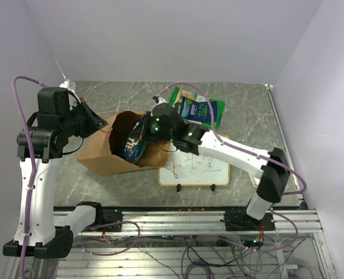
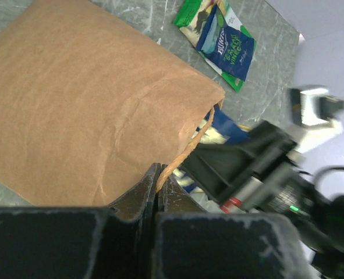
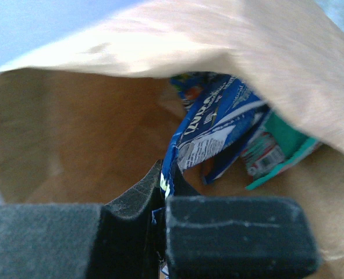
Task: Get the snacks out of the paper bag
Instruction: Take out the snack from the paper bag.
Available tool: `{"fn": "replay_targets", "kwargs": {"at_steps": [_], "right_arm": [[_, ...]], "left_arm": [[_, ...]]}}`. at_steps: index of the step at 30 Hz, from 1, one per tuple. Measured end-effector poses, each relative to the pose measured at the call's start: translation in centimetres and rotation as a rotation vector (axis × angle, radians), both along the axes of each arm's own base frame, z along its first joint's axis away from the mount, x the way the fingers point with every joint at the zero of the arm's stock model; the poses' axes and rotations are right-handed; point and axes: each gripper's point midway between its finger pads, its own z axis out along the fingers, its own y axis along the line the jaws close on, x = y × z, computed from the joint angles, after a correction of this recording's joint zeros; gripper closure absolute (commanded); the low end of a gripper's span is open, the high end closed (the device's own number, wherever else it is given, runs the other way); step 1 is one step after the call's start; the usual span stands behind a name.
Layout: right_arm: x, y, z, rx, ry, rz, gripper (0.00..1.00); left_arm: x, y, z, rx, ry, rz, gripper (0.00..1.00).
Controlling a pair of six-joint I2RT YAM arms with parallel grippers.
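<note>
The brown paper bag lies on its side, mouth toward the right. My left gripper is shut on the bag's string handle at the rim. My right gripper is inside the bag's mouth, shut on the edge of a dark blue snack packet; it shows in the top view. A teal packet and more blue wrappers lie deeper in the bag. A blue packet on a green chip bag lies on the table behind the right arm, also in the left wrist view.
A small framed whiteboard with scribbles lies right of the bag, under my right arm. The grey marble tabletop ends at a metal rail on the right. White walls close in the back and sides.
</note>
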Motion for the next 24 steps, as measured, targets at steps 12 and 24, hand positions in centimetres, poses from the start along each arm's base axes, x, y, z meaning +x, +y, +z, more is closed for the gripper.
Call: {"fn": "replay_targets", "kwargs": {"at_steps": [12,24], "right_arm": [[-0.1,-6.0,10.7,0.125,-0.277,0.158,1.0],[8.6,-18.3,19.1,0.071,-0.543,-0.063,1.0]], "left_arm": [[0.7,0.9,-0.5,0.046,0.012,0.038,0.93],[1.6,1.7,-1.4,0.081,0.038,0.074,0.93]]}}
